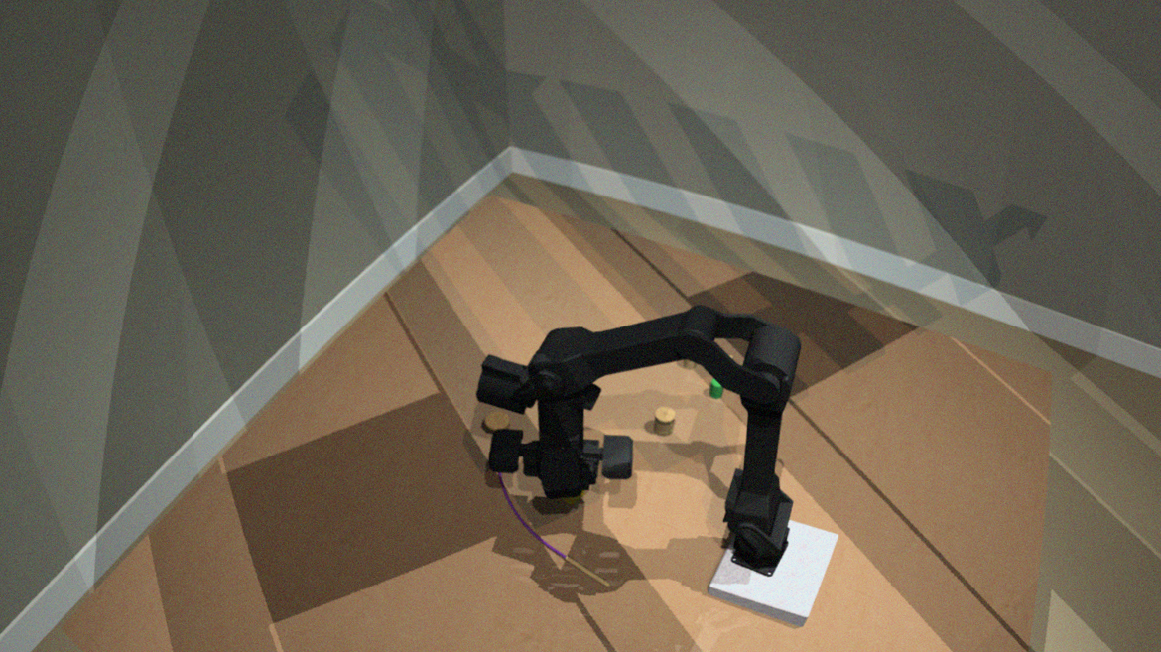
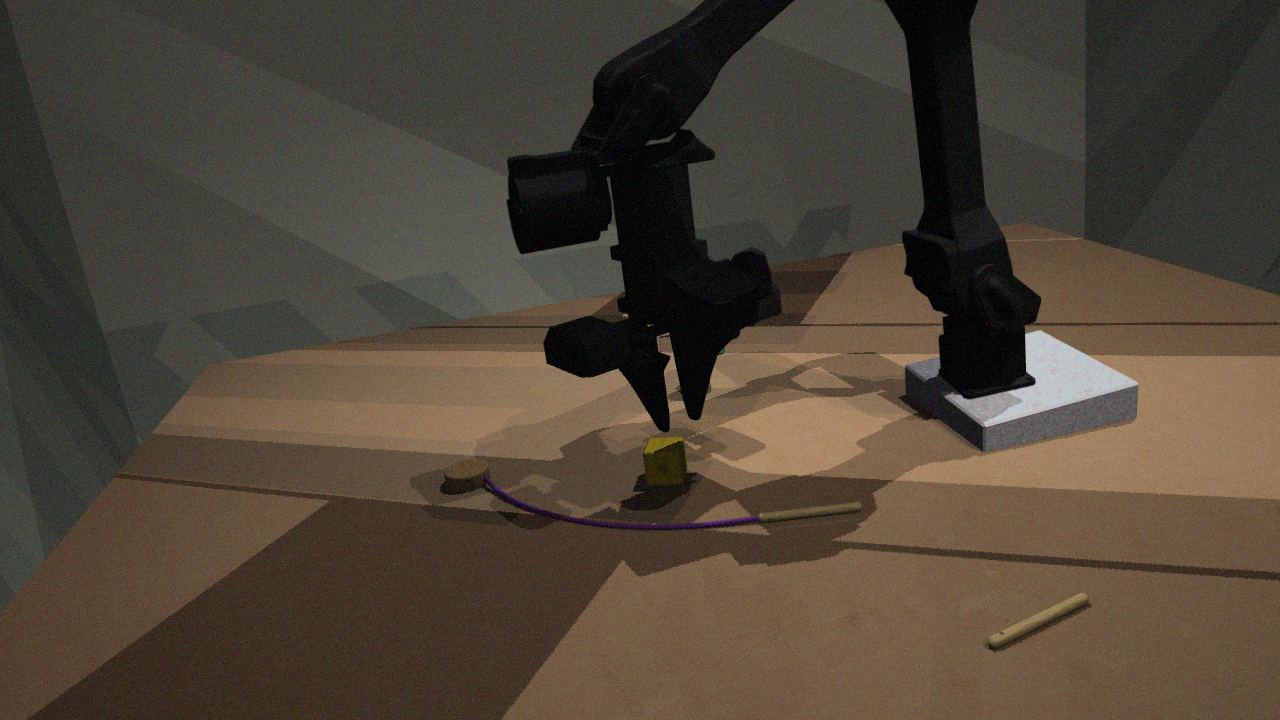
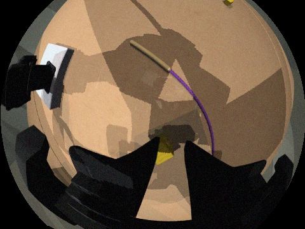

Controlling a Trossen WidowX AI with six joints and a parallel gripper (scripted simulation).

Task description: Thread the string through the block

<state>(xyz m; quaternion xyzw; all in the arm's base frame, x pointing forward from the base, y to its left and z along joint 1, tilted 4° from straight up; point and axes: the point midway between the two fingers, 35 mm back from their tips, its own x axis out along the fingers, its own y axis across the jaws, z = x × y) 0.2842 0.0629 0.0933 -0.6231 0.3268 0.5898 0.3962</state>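
Observation:
The yellow wooden block (image 2: 665,462) (image 3: 164,152) with a hole in its side stands on the table. My gripper (image 2: 677,418) (image 3: 172,142) (image 1: 561,489) hangs just above it, pointing down, with the fingers a little apart and nothing between them. The round wooden button (image 2: 466,474) (image 1: 497,421) lies left of the block. The purple string (image 2: 617,522) (image 3: 199,102) (image 1: 521,521) curves from the button past the front of the block to the thin stick (image 2: 810,512) (image 3: 150,55) (image 1: 584,572), which lies flat on the table. In the top view the gripper hides the block.
A loose stick (image 2: 1038,620) lies near the table's front right. A green peg (image 1: 715,388), a small yellow cube (image 3: 229,2) and a wooden cylinder (image 1: 664,420) stand further off. The arm's white base plate (image 1: 798,576) (image 2: 1065,394) is at the right.

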